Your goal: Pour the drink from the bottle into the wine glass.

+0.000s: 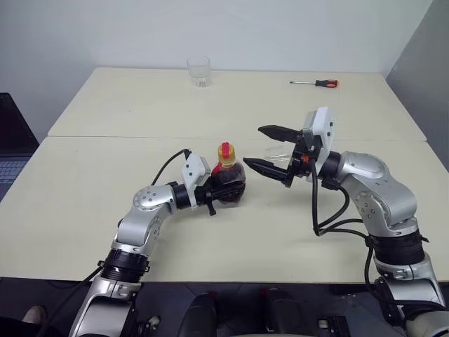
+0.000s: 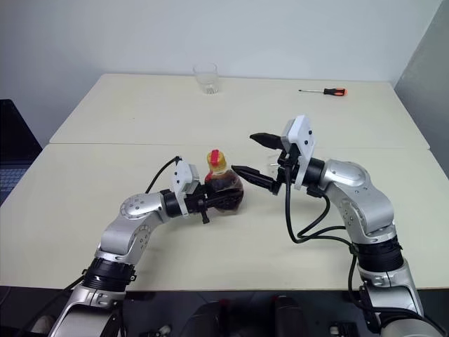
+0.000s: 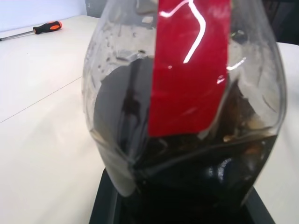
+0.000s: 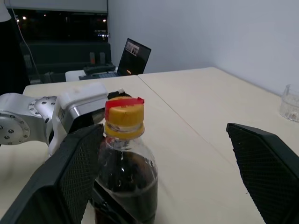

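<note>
Left hand (image 1: 219,193) clamped on the bottle (image 1: 228,181), just left of frame centre in the left eye view. Bottle upright on the pale tabletop (image 1: 84,189), yellow-orange cap (image 4: 124,115) still on, red strip over the cap and down the side. Dark drink (image 4: 126,184) filling the round body to roughly the shoulder.

Right hand (image 1: 270,149) just right of centre, fingers spread wide apart and gripping nothing, pointing toward the bottle. Lower finger (image 1: 266,169) close beside the bottle's shoulder, without visible contact; upper finger (image 1: 279,131) higher and further right. In the right wrist view, bottle neck and cap just beside one finger, with the other finger well apart.

Faint clear glass rim (image 1: 275,151) between the right hand's fingers, mostly hidden; cannot tell whether it is the wine glass.

Short clear tumbler (image 1: 199,71) at upper centre, near the tabletop's far edge. Orange-handled screwdriver (image 1: 316,83) at upper right. Open laptop (image 4: 133,57) on another table in the upper part of the right wrist view.
</note>
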{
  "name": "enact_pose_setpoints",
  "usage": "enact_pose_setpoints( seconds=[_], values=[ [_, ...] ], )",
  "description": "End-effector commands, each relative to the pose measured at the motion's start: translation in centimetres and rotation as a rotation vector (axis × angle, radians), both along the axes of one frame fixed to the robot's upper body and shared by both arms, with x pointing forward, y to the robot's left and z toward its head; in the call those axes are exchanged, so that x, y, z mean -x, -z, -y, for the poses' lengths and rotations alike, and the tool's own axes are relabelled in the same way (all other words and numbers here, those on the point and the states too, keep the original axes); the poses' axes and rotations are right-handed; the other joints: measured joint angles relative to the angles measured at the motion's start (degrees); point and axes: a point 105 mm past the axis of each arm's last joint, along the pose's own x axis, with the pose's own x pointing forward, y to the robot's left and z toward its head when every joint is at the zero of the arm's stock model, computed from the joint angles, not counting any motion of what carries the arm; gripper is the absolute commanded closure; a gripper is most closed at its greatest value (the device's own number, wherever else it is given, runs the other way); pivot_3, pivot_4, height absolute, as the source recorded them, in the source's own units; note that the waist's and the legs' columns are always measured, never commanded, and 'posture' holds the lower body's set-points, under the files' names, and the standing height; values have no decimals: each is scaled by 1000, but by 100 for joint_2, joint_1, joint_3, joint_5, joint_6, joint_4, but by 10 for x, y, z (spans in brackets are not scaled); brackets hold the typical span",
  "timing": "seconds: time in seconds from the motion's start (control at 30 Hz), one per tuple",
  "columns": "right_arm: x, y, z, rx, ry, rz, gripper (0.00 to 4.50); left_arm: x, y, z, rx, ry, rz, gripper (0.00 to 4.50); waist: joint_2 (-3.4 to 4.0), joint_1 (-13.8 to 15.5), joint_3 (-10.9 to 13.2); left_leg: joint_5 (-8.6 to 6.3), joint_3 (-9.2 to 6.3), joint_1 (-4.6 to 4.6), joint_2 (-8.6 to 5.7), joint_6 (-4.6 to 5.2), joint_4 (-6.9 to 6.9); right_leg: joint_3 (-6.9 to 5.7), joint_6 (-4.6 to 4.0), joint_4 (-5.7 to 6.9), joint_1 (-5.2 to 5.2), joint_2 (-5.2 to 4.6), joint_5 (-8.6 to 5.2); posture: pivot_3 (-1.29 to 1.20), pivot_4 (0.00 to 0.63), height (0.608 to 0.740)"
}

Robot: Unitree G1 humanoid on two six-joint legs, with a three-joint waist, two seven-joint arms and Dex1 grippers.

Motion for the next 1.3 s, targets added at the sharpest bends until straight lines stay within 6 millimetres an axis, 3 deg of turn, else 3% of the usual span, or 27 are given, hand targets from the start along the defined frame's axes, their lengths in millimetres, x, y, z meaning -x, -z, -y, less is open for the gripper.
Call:
enact_pose_setpoints(
  seconds=[0.03, 0.53, 1.3],
  values=[
    [7, -12, -12, -27, -30, 48, 14, 2, -23, 3, 26, 25, 92, 3524, 0, -1, 0, 0, -1, 0, 0, 0, 0, -1, 0, 0, 0, 0, 0, 0, 150, 740],
    [0, -11, -31, -40, -27, 69, 14, 4, -23, 3, 25, 26, 95, 3524, 0, -2, 0, 0, 0, 0, 0, 0, 1, 0, 0, 0, 0, 0, 0, 0, 150, 740],
    [-6, -7, -19, -12, 14, 81, 14, 3, -24, 4, 22, 35, 97, 3524, 0, -2, 0, 0, 0, 0, 0, 0, 0, 0, 0, 0, 0, 0, 0, 0, 150, 740]
  ],
)
